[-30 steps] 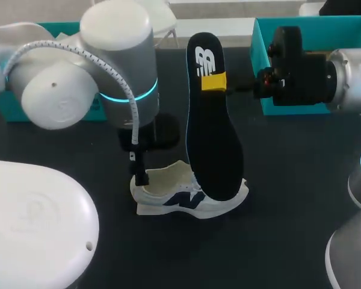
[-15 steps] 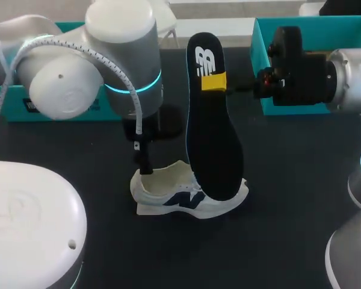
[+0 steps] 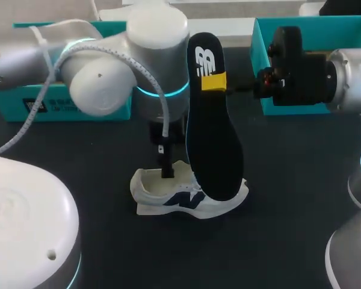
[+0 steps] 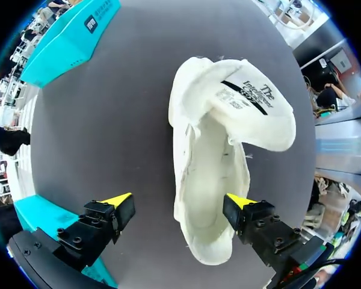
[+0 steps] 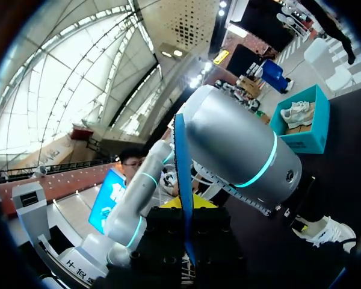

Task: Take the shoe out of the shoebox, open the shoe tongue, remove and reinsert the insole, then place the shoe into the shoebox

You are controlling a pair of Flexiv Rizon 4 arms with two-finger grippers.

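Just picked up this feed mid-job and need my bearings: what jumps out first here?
A long dark foam insole is held up in the air, well above the black tabletop, pinched near its top by the right end effector. Its lower end is in the air, well above a low white fabric sneaker. The left end effector hangs open over that sneaker's heel opening, and the sneaker's tongue is folded out toward the toe.

shoe (image 4: 210, 180) lining: fleecy matt cloth. insole (image 3: 213, 138): matt dark fabric. table (image 3: 289, 180): matt black. shoebox (image 3: 349, 27) at 1 o'clock: smooth teal card.
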